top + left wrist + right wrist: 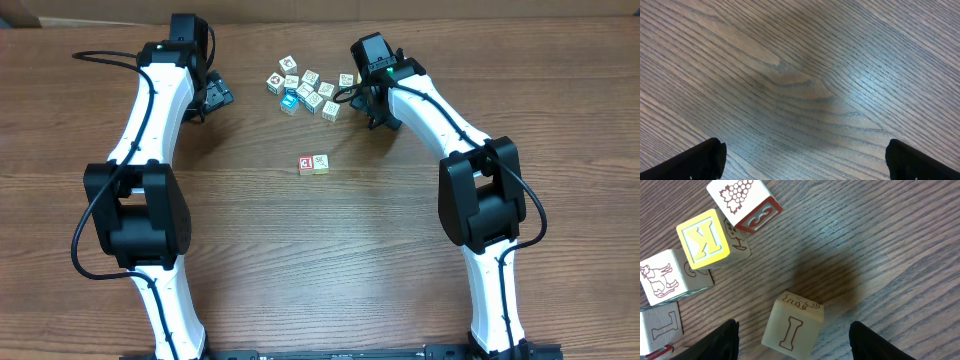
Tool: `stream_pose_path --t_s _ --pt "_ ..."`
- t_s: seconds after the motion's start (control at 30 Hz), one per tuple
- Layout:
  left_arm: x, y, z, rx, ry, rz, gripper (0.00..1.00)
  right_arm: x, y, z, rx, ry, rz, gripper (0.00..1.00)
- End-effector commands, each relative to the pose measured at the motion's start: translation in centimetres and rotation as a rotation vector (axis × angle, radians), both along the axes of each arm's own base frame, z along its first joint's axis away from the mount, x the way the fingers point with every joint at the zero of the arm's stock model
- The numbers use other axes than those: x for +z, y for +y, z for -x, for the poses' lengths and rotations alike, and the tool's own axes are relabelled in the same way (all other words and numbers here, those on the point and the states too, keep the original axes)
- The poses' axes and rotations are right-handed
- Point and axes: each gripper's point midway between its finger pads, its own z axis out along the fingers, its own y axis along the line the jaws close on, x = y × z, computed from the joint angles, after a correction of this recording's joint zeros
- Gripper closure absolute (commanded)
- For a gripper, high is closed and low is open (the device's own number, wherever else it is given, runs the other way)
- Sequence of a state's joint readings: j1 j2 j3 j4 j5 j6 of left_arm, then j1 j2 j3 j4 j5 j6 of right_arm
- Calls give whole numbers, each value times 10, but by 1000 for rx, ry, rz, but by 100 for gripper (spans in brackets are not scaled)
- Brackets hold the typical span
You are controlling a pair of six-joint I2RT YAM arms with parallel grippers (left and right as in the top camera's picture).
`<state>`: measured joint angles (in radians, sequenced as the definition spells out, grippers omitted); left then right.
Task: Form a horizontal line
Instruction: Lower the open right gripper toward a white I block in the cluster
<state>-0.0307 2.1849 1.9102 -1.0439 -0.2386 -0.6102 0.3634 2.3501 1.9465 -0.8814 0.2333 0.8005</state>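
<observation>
Straddling a cream cube (792,330) ungripped, right end effector (794,341) spread wide, left end effector (805,161) likewise, empty, two-cube horizontal line (313,164)

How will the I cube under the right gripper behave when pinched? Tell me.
Rigid-looking wood, the I cube probably won't deform. Flat faces: unlikely to roll. Skewed to the right gripper, it may twist when pinched.
</observation>
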Motion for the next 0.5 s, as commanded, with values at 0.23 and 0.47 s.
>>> stream_pose_path --t_s 0.23,0.47 --pt "-1 1 -5 -1 -5 3 0 -15 -3 1 -15 17 16 48" --pt "-1 1 -5 -1 -5 3 0 -16 -3 1 -14 19 17 47"
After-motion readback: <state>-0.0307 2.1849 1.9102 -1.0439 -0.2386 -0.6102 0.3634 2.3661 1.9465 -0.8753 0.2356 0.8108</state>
